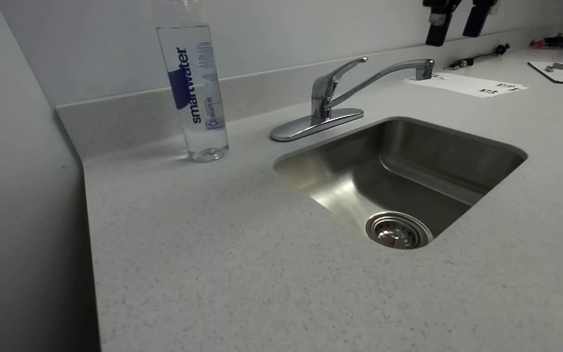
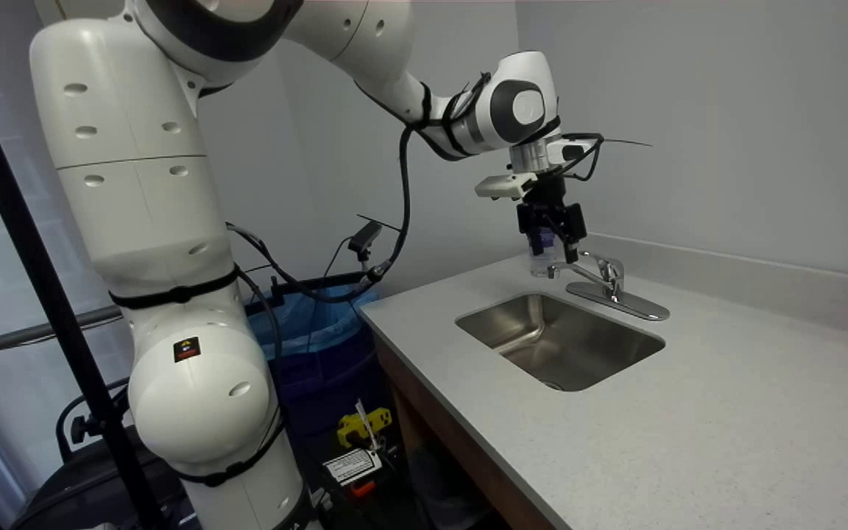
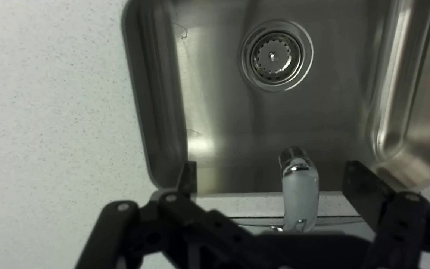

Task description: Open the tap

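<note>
The chrome tap shows in both exterior views (image 1: 321, 103) (image 2: 612, 280), standing on its oval base plate behind the sink. Its lever (image 1: 346, 69) is on top and its slim spout (image 1: 379, 83) reaches out over the sink. My gripper (image 1: 457, 35) is open and holds nothing. In an exterior view the gripper (image 2: 553, 239) hangs fingers down above the spout end. In the wrist view the spout (image 3: 300, 186) shows between my wide-apart fingers (image 3: 273, 177), nearer the right finger, touching neither. The tap's body is mostly hidden there by the gripper.
The steel sink (image 1: 450, 151) has a drain basket (image 3: 274, 56). A clear bottle with a blue label (image 1: 193, 93) stands beside the tap, partly behind the gripper in an exterior view (image 2: 539, 263). White paper (image 1: 467, 84) and a backsplash (image 1: 252, 93) also show.
</note>
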`<state>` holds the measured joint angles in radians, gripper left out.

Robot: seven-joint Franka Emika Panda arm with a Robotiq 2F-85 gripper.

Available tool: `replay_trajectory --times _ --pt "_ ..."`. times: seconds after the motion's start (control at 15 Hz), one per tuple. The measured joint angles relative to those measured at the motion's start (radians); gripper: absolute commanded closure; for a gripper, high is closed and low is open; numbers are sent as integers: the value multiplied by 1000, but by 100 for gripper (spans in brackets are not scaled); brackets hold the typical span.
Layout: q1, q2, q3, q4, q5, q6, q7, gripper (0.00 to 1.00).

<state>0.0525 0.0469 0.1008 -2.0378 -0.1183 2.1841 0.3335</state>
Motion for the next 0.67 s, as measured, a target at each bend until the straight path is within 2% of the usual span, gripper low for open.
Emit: replay_trajectory --times 0.67 --pt "45 150 -20 80 -72 159 253 0"
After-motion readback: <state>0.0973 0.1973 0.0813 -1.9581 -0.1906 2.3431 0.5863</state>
